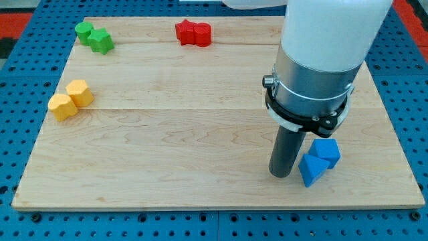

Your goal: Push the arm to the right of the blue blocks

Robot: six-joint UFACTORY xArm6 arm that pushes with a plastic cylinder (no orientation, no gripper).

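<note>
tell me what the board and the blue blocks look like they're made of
Board: pale wood by the look, with visible grain lines and a matte finish. Blue blocks, just right of my tip: probably plastic or painted wood, uniform colour, smooth with a slight sheen.

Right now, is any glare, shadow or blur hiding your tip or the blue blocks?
Camera view: even light, sharp focus, no glare on the board. My tip shows clearly at the view's left of the blue blocks, with only a soft shadow at its base. My arm's white body hides the board's top right.
</note>
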